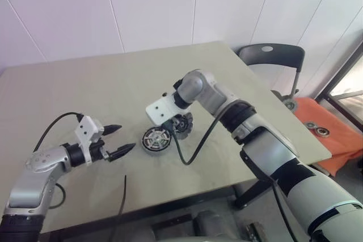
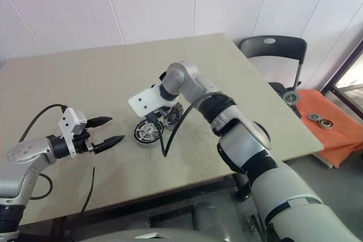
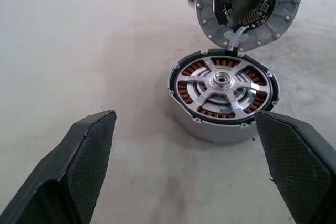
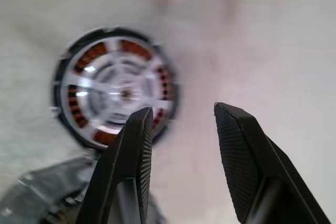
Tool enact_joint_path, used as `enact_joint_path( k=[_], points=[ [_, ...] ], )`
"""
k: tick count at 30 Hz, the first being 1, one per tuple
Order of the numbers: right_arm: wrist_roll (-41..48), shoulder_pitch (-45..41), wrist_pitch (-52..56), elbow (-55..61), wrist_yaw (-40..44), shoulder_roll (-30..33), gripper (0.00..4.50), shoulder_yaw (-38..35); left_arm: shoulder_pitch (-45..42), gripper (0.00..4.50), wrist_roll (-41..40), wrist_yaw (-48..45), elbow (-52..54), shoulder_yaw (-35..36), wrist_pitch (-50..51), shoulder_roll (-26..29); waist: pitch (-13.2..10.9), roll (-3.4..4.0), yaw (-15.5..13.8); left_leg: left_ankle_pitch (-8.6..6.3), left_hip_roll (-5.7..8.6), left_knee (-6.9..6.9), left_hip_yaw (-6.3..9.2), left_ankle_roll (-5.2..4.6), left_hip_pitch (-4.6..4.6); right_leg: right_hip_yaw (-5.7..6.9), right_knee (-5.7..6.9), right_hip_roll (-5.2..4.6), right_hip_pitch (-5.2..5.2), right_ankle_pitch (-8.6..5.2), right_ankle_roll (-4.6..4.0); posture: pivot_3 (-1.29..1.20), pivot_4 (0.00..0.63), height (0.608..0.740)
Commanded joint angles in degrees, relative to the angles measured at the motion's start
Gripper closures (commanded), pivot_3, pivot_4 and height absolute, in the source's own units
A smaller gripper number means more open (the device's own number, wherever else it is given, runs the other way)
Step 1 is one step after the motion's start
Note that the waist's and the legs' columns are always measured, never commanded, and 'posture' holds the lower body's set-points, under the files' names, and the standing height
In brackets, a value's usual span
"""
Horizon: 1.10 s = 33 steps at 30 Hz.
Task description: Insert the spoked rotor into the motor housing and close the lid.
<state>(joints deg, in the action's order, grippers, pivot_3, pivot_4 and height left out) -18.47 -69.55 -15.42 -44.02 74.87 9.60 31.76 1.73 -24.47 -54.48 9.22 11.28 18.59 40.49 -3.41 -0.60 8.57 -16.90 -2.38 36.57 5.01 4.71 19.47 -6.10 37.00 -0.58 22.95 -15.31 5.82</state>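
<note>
The left tool (image 1: 122, 140) hangs near the front of the surface (image 1: 85, 89), its two fingers spread wide and empty. Just beyond it stands one motor housing (image 3: 223, 95) with one spoked rotor (image 3: 220, 83) seated inside. The right tool (image 4: 184, 116), half open, holds nothing; one lid (image 3: 247, 6) stands tilted at the housing's far edge.

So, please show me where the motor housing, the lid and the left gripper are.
motor housing (image 3: 223, 129), left wrist view, on its silver side wall.
lid (image 3: 273, 27), left wrist view, on its grey rim.
left gripper (image 1: 126, 139), left eye view, between its fingertips.
</note>
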Motion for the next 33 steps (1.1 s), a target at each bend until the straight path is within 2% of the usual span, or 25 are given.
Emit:
enact_joint_path(
  k=[1,5,9,11,12,14,17,27,33],
  points=[
    [3.0,2.6,2.3,5.3,1.2,1.7,2.53,-2.4,-0.6,0.0,-1.1,-0.4,1.1,2.0,-0.5,1.0,0.0,-0.03,-0.1,0.0,0.0,-0.02,0.0,0.0,-0.01,0.0,0.0,0.0,0.0,0.0,0.0,0.0,0.0,0.74],
    [3.2,6.3,4.7,8.5,2.8,2.1,2.53,-1.1,-2.8,0.0,-0.8,-1.2,-0.3,1.2,-0.1,1.4,0.0,-0.03,-0.1,0.0,0.0,-0.06,0.0,0.0,-0.04,0.0,0.0,0.0,0.0,0.0,-0.01,0.0,0.0,0.74],
    [2.2,5.6,8.7,5.3,-1.4,-1.0,2.53,-1.7,-4.6,0.0,-0.5,-1.8,-1.1,0.4,0.0,1.4,0.0,0.0,0.2,0.01,0.0,-0.06,-0.01,-0.01,-0.07,0.0,0.06,0.01,0.0,0.01,-0.01,0.0,0.0,0.74],
    [4.0,5.4,12.3,6.6,-0.8,-2.0,2.53,-3.0,-4.8,0.0,-0.6,-2.0,-1.2,0.4,0.1,1.4,0.0,0.01,0.2,0.01,0.0,-0.08,-0.01,-0.01,-0.09,-0.01,0.07,0.02,0.01,0.01,-0.01,0.0,0.0,0.74],
    [5.4,5.7,14.0,8.2,0.5,-2.1,2.93,-3.6,-4.7,0.0,-0.6,-2.1,-1.1,0.5,0.1,1.5,0.0,0.01,0.2,0.01,0.0,-0.1,-0.01,-0.01,-0.09,-0.01,0.07,0.02,0.02,0.01,-0.01,0.0,0.0,0.74],
    [6.9,6.1,15.7,9.8,1.5,-2.4,3.36,-4.0,-4.4,0.0,-0.6,-2.3,-1.2,0.6,0.1,1.6,0.0,0.0,0.0,0.01,0.0,-0.15,0.0,-0.01,-0.05,0.0,0.05,0.01,0.05,0.01,-0.01,0.0,0.0,0.74],
    [7.4,6.7,16.4,11.1,0.8,-2.7,4.41,-3.5,-4.0,0.0,-0.6,-2.1,-1.1,0.8,0.0,1.5,0.0,-0.01,-0.2,0.01,0.01,-0.18,0.0,-0.01,-0.03,0.0,0.0,-0.01,0.05,0.01,0.0,0.0,0.0,0.74],
    [9.2,10.9,29.3,16.4,0.5,-5.1,4.46,-1.8,-2.5,0.0,-0.9,-1.3,0.0,1.5,-0.1,1.3,0.0,-0.03,-0.2,0.01,0.01,-0.26,-0.01,-0.01,-0.05,0.0,0.01,-0.01,0.09,0.01,0.0,0.0,0.0,0.74],
    [6.4,10.8,26.4,9.4,-2.6,-5.3,4.46,0.5,-2.6,0.0,-0.9,-1.5,-0.2,1.4,0.0,1.4,0.0,-0.03,-0.2,0.01,0.01,-0.25,-0.01,-0.01,-0.04,0.0,0.05,0.0,0.11,0.01,-0.01,0.0,0.0,0.74]
  ],
)
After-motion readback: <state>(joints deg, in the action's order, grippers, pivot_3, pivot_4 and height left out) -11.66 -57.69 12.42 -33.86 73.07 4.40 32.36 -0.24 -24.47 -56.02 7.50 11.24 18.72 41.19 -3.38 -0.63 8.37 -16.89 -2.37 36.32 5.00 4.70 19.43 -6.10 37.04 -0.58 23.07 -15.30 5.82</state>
